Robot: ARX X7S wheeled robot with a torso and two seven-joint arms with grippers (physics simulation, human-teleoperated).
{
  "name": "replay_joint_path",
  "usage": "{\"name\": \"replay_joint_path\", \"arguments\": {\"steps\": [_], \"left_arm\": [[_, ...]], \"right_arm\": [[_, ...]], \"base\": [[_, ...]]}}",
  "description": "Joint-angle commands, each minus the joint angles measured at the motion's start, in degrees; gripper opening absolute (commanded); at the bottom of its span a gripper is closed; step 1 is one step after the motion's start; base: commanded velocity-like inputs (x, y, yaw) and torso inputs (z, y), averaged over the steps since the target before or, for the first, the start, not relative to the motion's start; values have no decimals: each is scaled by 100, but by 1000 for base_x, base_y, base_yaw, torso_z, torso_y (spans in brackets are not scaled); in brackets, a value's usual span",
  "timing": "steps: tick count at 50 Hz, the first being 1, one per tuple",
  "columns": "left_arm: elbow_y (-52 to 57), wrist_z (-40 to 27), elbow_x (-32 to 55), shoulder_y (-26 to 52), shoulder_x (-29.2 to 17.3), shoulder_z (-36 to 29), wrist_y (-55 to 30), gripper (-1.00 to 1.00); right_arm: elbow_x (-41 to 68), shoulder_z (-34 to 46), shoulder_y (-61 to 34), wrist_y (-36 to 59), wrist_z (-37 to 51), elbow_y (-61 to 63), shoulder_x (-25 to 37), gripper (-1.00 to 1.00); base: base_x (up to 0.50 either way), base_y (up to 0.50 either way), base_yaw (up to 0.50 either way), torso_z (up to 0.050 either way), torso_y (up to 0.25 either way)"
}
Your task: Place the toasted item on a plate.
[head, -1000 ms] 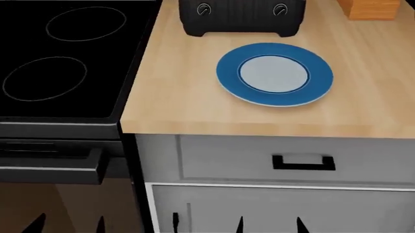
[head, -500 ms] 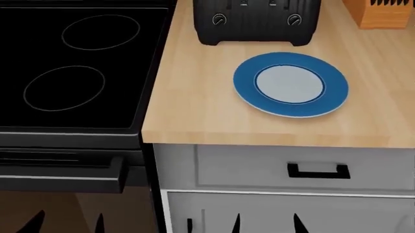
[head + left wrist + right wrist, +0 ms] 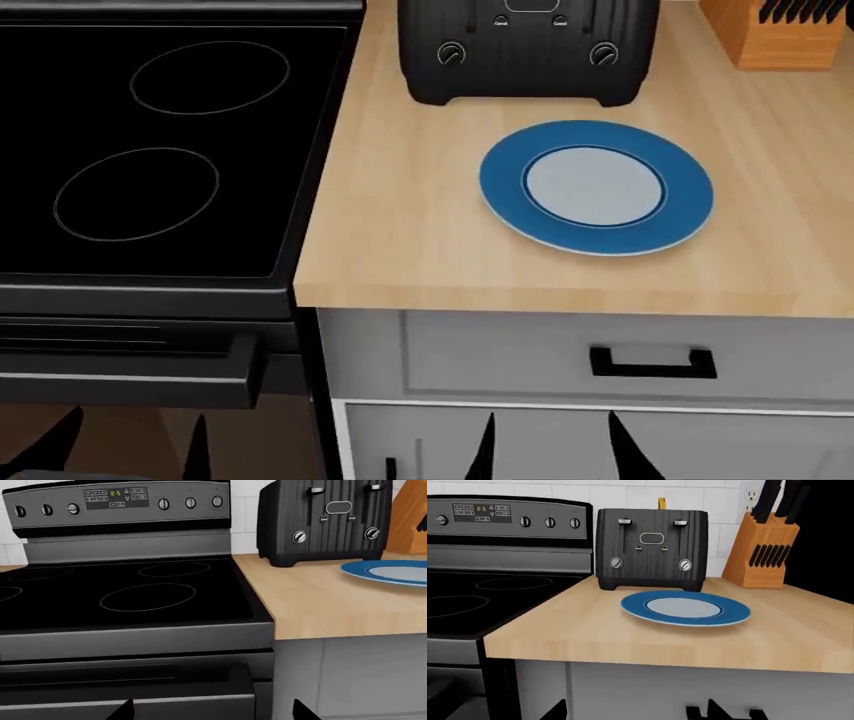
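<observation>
Both of our claws show only as dark pointed fingertips low in the head view: the left gripper (image 3: 127,445) in front of the oven door, the right gripper (image 3: 550,445) in front of the grey cabinet. Each pair of tips stands spread apart with nothing between them, so both look open and empty, hanging below the level of the counter.

Our round plate with the wide bright blue rim and pale grey-white centre (image 3: 505,195) lies flat on the light wooden countertop (image 3: 400,230), bare, just in front of the black ribbed toaster with two round knobs (image 3: 530,50). From the right wrist view we see a thin golden-orange edge of the toasted bread slice (image 3: 662,503) sticking up out of the toaster's top; its face is hidden inside the slot.

To the toaster's right stands an orange wooden knife block with black handles (image 3: 760,555). On the counter's left side sits the black glass-top stove with ring-marked burners (image 3: 160,150), its grey control panel with knobs (image 3: 120,505) against the white tiled wall. Under the counter runs a grey drawer with a black handle (image 3: 653,362).
</observation>
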State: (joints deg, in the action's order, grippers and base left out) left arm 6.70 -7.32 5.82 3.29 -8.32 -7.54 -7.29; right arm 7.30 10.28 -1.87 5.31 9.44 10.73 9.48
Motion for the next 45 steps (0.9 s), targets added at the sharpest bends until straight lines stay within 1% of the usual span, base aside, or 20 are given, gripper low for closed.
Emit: {"name": "replay_joint_path", "arguments": {"steps": [1,10,16,21,31,37,45], "left_arm": [[330,12,48,325,-121,-85,-430,100],[754,94,131,782,-278,-116,-994,100],[1025,133,175,1134,-461,-45,-1406,100],[991,133,201,1401,-532,16,-1579,100],[1156,199,268,1898,-686,15,-2083,100],[1404,211,324,1991,-779,37,-2384,100],[1616,129,370,1930,-868,202,-2492,100]], "right_arm": [[-2,46,-290,516,42,493,161,100],[147,-41,-857,1460,34,1220,354,100],[256,-87,-1371,2034,5,1423,448,100],[334,-91,-1862,2408,-52,1463,503,100],[548,-188,-2449,2895,-103,1541,552,100],[639,-270,-2511,3192,-51,1803,616,100],[707,-386,-2559,3301,-10,2134,706,100]], "base": [[0,0,0,50,0],[0,0,0,50,0],[0,0,0,50,0],[0,0,0,43,0],[0,0,0,2,0],[0,0,0,0,0],[89,0,0,0,0]]}}
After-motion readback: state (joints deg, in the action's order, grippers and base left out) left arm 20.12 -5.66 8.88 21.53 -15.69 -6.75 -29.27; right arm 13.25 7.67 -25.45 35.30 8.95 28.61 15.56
